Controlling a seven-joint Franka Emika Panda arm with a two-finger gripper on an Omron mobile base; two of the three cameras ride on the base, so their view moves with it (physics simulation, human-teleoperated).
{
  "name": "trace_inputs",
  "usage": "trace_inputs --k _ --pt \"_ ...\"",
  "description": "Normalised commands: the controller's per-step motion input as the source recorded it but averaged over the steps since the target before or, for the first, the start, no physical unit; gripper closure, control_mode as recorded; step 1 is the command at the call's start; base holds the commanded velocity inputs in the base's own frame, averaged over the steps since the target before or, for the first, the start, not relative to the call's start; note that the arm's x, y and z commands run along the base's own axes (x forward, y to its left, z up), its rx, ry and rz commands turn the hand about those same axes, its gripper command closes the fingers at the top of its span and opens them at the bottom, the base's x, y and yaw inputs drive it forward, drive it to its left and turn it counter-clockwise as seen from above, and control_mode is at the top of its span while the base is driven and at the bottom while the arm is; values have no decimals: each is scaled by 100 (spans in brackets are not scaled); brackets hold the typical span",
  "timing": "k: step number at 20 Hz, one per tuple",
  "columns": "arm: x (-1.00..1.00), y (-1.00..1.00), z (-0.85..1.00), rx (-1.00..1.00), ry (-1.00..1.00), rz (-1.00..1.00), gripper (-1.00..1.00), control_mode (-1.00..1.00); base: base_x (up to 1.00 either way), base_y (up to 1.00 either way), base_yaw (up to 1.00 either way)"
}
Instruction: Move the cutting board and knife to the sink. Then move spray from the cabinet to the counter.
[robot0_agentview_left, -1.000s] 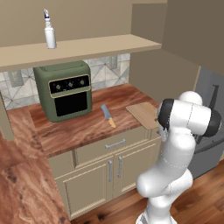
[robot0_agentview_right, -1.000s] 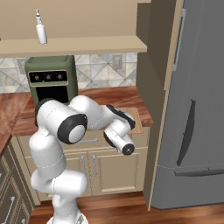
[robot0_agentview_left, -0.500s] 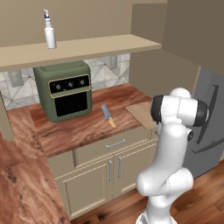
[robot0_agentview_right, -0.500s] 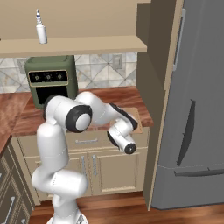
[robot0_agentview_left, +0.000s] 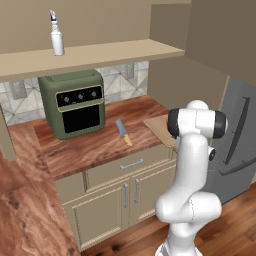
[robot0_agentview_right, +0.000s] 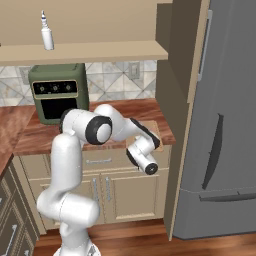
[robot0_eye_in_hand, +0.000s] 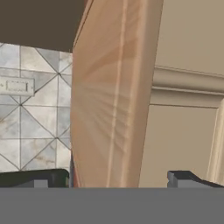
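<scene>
Counter: we see one glossy red-brown wood-grain counter (robot0_agentview_left: 95, 150) over beige drawer fronts; patterned grey tile runs behind it; the floor is brown wood
Room: we see one tall grey fridge (robot0_agentview_right: 225, 125) on the far side of the claw from the oven; one tan open cabinet (robot0_agentview_left: 100, 54) hangs high above the worktop
Claw: the gripper (robot0_eye_in_hand: 117, 180) has its two dark fingertips spread wide, the board's end between them; it hangs at the counter's front edge
Cutting board: we count one cutting board (robot0_agentview_left: 159, 127), tipped up a little off the counter; in the hand view its tan grain fills the middle, between the tips
Knife: one knife (robot0_agentview_left: 123, 132), on the counter beside the board, apart from it
Spray: one spray (robot0_agentview_left: 57, 35), upright on the cabinet shelf, well above and away from the claw
Oven: one green countertop oven (robot0_agentview_left: 73, 102), behind the knife
</scene>
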Motion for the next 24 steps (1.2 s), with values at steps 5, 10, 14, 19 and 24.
trace_inputs --k 5,10,14,19,24 --pt "33 -3 -13 2 0 0 100 -100 0 0 0" --pt "16 -3 -8 2 0 0 100 -100 0 0 0" --pt "1 -10 0 1 0 0 100 -100 0 0 0" --pt "-8 -13 15 7 -2 0 100 -100 0 0 0" --pt "-12 0 12 0 -2 1 100 -100 0 0 0"
